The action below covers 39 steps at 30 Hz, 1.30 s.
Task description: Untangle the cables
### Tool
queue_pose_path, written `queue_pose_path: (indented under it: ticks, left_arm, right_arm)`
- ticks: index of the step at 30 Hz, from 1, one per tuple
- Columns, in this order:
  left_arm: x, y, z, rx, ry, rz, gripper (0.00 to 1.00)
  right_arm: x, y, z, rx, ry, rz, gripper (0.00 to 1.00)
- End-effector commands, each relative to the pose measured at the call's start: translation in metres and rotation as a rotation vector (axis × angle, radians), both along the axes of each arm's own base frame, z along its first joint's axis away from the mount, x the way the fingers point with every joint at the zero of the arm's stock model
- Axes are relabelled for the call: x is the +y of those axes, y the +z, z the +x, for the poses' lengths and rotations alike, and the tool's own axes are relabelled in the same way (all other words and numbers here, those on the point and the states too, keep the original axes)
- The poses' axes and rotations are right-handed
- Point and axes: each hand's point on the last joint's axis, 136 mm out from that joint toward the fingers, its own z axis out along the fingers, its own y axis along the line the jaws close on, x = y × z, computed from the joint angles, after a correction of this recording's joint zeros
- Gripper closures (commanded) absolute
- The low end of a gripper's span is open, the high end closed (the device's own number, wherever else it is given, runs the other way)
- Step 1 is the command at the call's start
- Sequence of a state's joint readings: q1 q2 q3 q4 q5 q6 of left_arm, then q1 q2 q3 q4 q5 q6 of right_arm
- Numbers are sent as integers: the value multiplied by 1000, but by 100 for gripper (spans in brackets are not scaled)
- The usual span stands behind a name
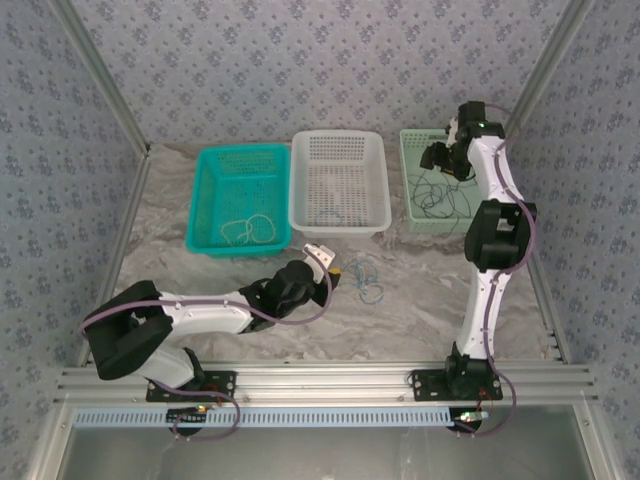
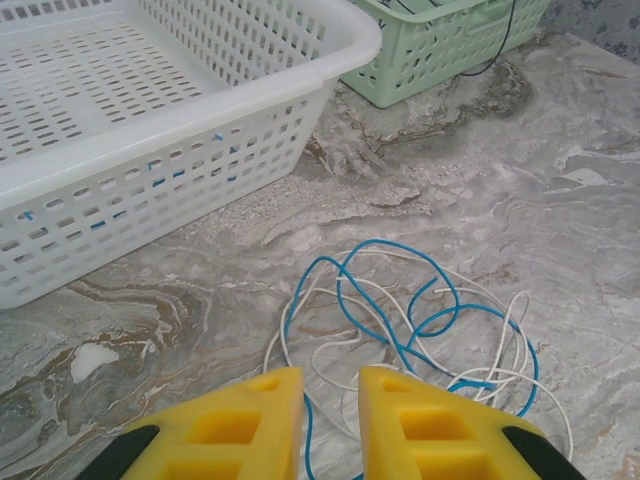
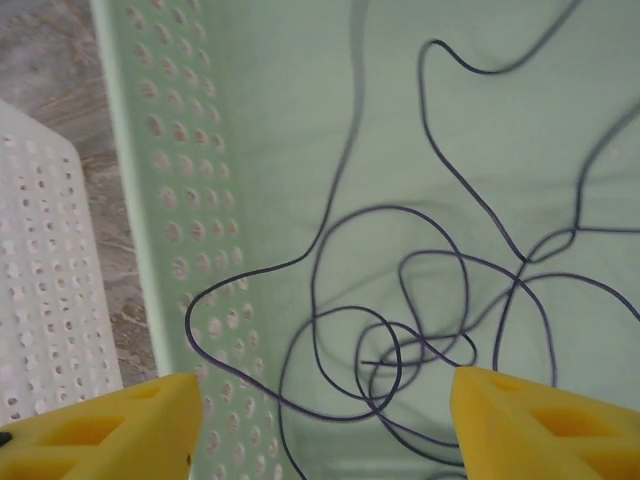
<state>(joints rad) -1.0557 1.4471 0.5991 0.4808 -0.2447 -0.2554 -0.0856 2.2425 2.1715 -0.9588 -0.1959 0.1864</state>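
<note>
A blue cable (image 2: 339, 284) and a pale cream cable (image 2: 281, 330) lie tangled in loose loops on the marble table, seen from above as a small bundle (image 1: 367, 283). My left gripper (image 2: 330, 375) hovers just left of the bundle (image 1: 322, 256), its yellow fingers a narrow gap apart. The blue strand shows through that gap, lying on the table below. The black cable (image 3: 313, 306) lies coiled on the floor of the green basket (image 3: 150, 200). My right gripper (image 3: 325, 385) hangs wide open above it (image 1: 440, 157), holding nothing.
Three baskets stand in a row at the back: teal (image 1: 212, 195) with pale loops (image 1: 249, 231) inside, white (image 1: 340, 226) and green (image 1: 409, 214). The white basket's corner (image 2: 330, 60) is close ahead of the left gripper. Metal frame posts bound both sides.
</note>
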Motion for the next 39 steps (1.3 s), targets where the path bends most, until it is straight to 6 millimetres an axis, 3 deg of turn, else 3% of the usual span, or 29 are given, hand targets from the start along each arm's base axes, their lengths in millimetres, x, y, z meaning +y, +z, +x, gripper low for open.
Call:
queue_pose_path:
  ticks: [1, 6, 11, 16, 21, 26, 31, 33, 39]
  left_arm:
    - [6, 6, 3, -2, 32, -15, 79]
    - [5, 4, 3, 9, 37, -20, 78]
    - [5, 3, 3, 14, 36, -21, 78]
    - [4, 1, 2, 21, 33, -26, 78]
    - [3, -2, 0, 32, 19, -28, 78]
    - [3, -5, -1, 36, 17, -32, 78]
    - [0, -6, -1, 42, 11, -36, 78]
    - [0, -6, -2, 47, 8, -38, 78]
    - [3, -5, -2, 48, 15, -40, 78]
  right_arm:
    - [-8, 28, -7, -30, -27, 16, 27]
    - [-18, 42, -24, -46, -30, -67, 24]
    - [-30, 32, -54, 53, -53, -71, 26]
    - [-27, 25, -90, 97, -51, -90, 32]
    - [-17, 9, -139, 91, -57, -112, 40]
    - [-9, -8, -171, 77, -49, -130, 43]
    - [-1, -29, -170, 58, -37, -140, 47]
    - [2, -52, -176, 100, -29, -148, 47]
    - [-5, -80, -164, 60, -83, -203, 48]
